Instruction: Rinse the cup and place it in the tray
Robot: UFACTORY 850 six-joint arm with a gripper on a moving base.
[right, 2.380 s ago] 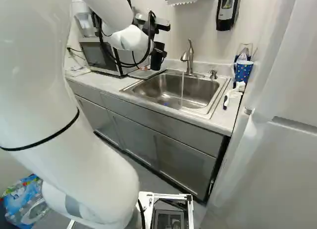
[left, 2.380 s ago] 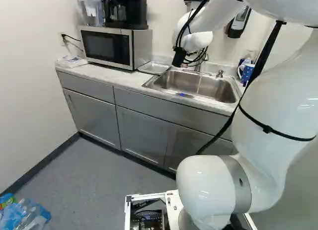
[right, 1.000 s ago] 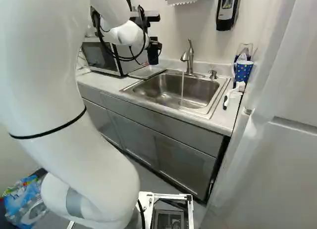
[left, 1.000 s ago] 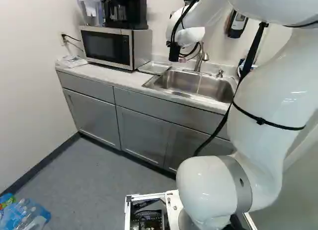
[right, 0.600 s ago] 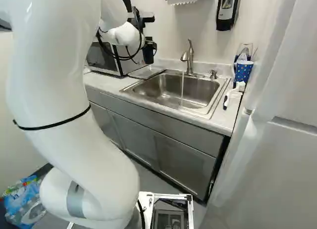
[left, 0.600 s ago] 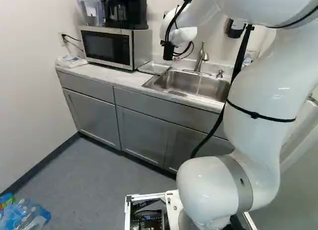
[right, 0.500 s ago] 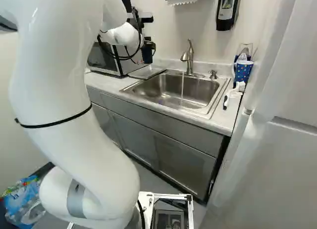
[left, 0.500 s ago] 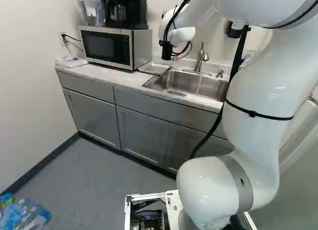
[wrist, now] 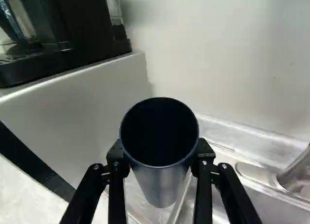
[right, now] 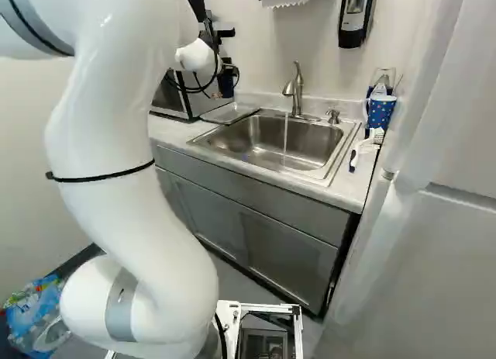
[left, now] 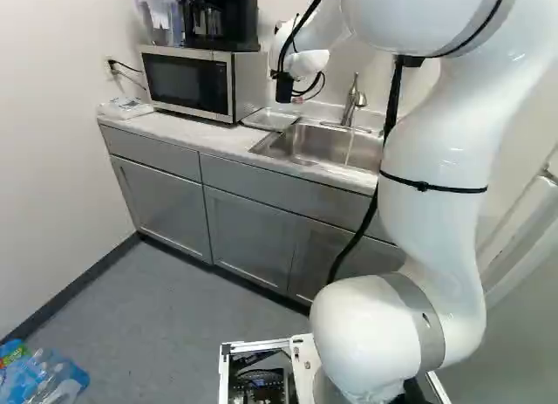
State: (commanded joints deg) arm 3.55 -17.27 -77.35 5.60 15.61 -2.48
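Pale walls [right: 271, 56] stand behind a light bench [right: 174, 130] with grey cabinets [right: 287, 258] beneath. At eleven o'clock in the left base view a microwave [left: 187, 83] sits on it, with a black coffee maker [left: 209, 20] on top. A steel sink [right: 310, 142] is set into the bench just off the middle of the right base view, towards one o'clock. Its faucet [right: 294, 88], at one o'clock there, is letting down a thin stream of water [right: 285, 138].

The dark cup is grasped, pinched from two opposite sides by the fingers [right: 225, 80]; they are near half past eleven in the right base view. In the wrist view the cup [wrist: 160, 185] sits between the fingers [wrist: 160, 154], its round mouth facing the camera. Both base views show it near the microwave and close over the shallow metal tray [right: 230, 114]; I cannot tell whether they touch. The tray lies between microwave and sink.

At two o'clock in the right base view is a blue spotted mug [right: 381, 111], with a white-bristled brush [right: 364, 147] near it. Plastic bottles [left: 48, 378] lie at eight o'clock in the left base view.
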